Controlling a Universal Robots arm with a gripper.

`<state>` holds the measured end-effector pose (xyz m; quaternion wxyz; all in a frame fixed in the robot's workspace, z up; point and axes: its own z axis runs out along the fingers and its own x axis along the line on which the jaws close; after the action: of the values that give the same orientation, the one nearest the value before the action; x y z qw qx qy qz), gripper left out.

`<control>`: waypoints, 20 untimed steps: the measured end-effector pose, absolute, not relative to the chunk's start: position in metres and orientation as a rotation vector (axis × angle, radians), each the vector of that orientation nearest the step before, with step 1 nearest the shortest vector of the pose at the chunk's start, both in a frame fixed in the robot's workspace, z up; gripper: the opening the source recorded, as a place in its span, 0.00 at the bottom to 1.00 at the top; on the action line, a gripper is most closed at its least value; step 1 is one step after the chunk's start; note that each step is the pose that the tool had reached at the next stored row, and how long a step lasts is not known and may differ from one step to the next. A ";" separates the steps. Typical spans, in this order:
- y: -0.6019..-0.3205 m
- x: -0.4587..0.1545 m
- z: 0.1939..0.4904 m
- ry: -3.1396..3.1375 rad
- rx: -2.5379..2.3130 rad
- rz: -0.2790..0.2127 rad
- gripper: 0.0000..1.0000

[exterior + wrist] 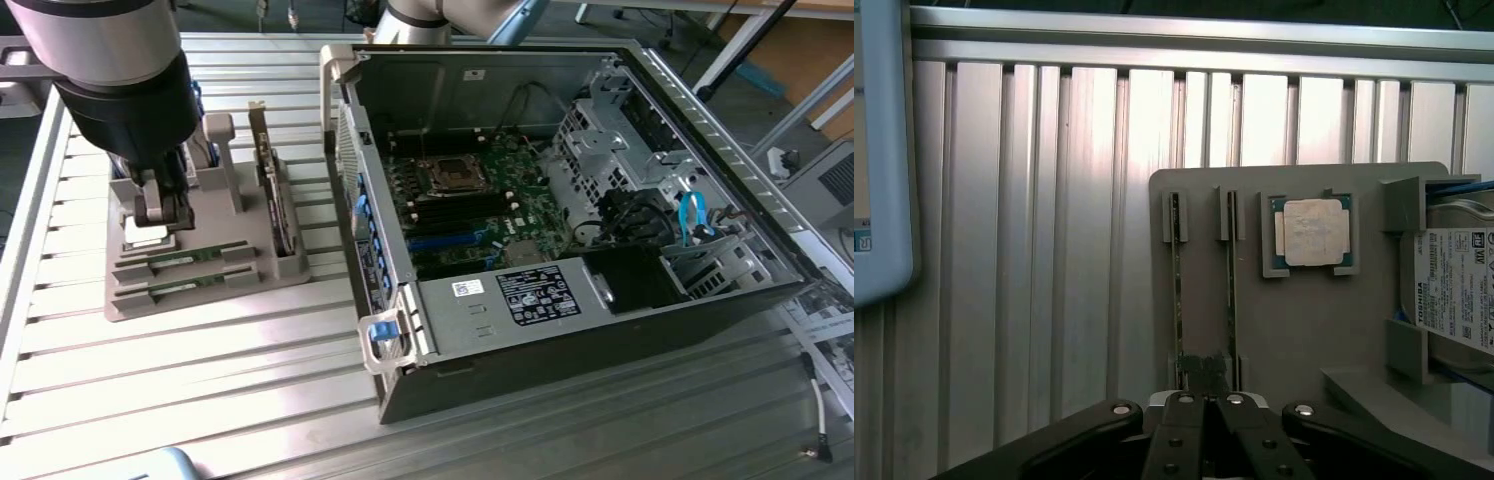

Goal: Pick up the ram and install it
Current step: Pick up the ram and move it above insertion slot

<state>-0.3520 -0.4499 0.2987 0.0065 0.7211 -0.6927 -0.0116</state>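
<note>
Black gripper [1206, 372]: jaws closed, empty, hovering at grey plastic holder [1304, 320] edge, between two slotted thin green ram sticks [1175, 290].

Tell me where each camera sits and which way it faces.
Exterior view: off the arm, high up, looking down on the open computer case and gray tray; the arm and hand show at its left.
Wrist view: on the wrist, looking down along the shut hand at the tray.
Both show the hand, the tray and two ram sticks.
</note>
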 end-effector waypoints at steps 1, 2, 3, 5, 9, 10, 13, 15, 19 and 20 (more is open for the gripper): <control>-0.450 -0.352 0.298 -2.167 2.256 -0.036 0.11; -0.450 -0.352 0.298 -2.167 2.256 -0.036 0.11; -0.450 -0.352 0.298 -2.167 2.256 -0.036 0.11; -0.450 -0.352 0.297 -2.167 2.256 -0.036 0.11; -0.450 -0.352 0.294 -2.167 2.256 -0.036 0.11; -0.450 -0.352 0.293 -2.167 2.256 -0.036 0.11; -0.450 -0.352 0.291 -2.167 2.256 -0.036 0.11; -0.450 -0.352 0.289 -2.167 2.256 -0.036 0.11; -0.450 -0.352 0.285 -2.167 2.256 -0.036 0.11; -0.450 -0.352 0.284 -2.167 2.256 -0.036 0.11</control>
<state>-0.3520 -0.4498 0.2840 0.0065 0.7211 -0.6927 -0.0116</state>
